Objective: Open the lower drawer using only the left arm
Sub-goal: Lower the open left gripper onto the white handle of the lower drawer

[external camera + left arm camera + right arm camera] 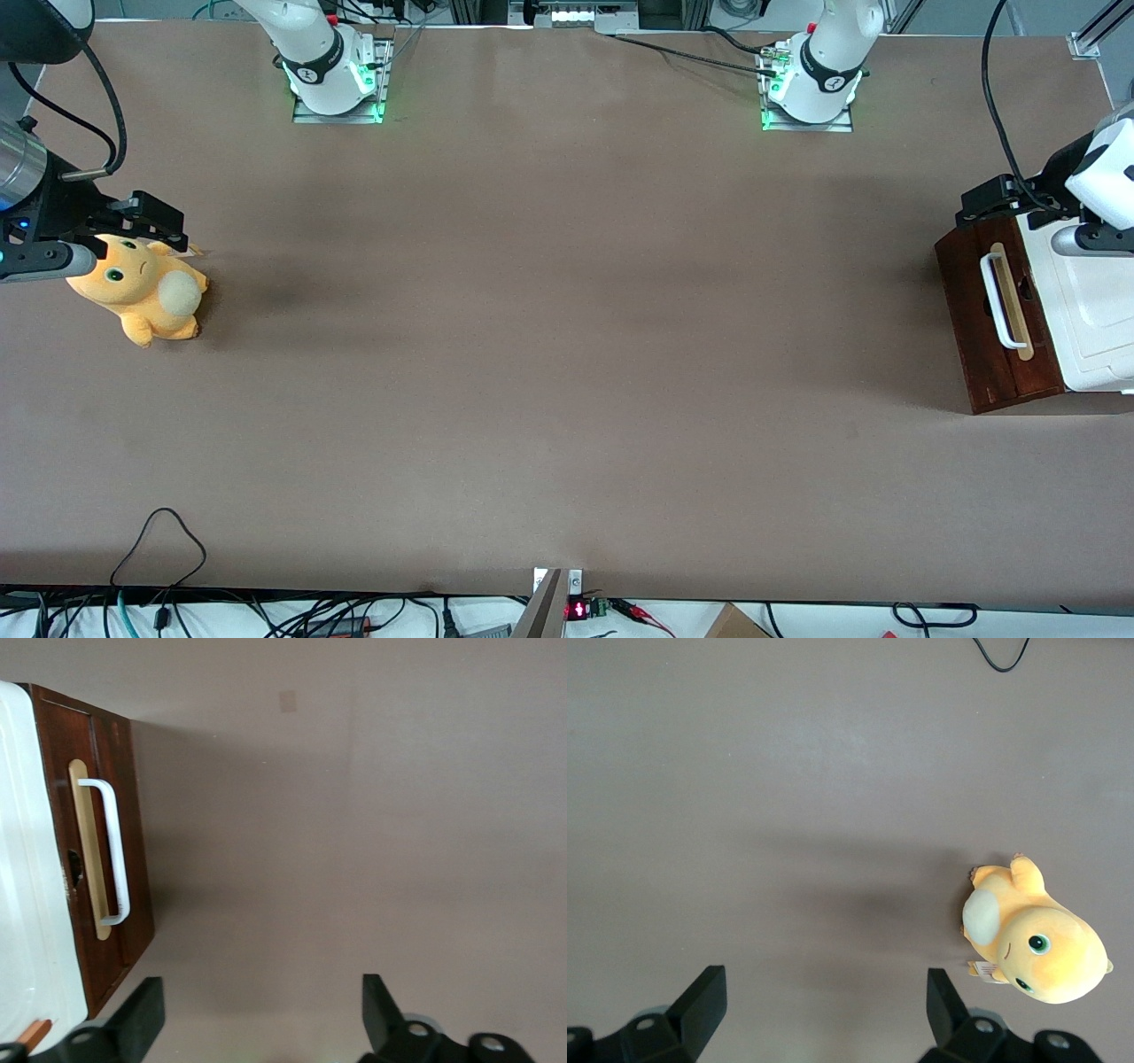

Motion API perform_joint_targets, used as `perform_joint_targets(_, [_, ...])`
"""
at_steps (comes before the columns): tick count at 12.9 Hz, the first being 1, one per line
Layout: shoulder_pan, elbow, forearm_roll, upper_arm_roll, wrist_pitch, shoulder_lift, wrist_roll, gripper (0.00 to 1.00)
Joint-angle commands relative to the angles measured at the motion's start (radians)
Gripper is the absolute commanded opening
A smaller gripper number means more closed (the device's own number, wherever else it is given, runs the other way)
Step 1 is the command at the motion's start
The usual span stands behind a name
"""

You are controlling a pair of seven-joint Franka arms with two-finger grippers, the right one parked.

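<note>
While the gripper [257, 1019] hangs with fingers spread wide above the cabinet's [1094, 310] farther end, holding nothing, the drawer [997, 323] faces the parked arm's end, shut, its handle [999, 299] nearer the front camera and running toward it.

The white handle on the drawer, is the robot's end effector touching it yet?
Apart. The left wrist view shows the open end effector with bare table between its fingers and the white handle of the lower drawer.

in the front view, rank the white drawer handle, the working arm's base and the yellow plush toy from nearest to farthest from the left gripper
From the left gripper, open above the cabinet:
1. White handle, on the lower drawer front, just below it.
2. Working arm's base, farther from the camera.
3. Plush toy, at the parked arm's end.
</note>
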Motion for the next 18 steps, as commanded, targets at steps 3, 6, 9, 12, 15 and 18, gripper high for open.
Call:
perform_joint_targets(3, [-0.018,-0.034,0.358,-0.14,-0.015,0.05,-0.261,0.94])
perform_joint_targets(6, [-0.017,-0.143,0.615,-0.246,-0.015,0.075,-0.485,0.94])
perform_joint_targets(9, [-0.015,-0.288,0.858,-0.322,-0.018,0.119,-0.717,0.95])
perform_joint_targets(12, [-0.013,-0.382,1.051,-0.363,-0.076,0.213,-0.907,0.96])
perform_joint_targets(15, [-0.003,-0.388,1.186,-0.375,-0.151,0.34,-1.004,0.96])
perform_joint_targets(18, [0.034,-0.385,1.3,-0.379,-0.225,0.472,-1.082,0.96])
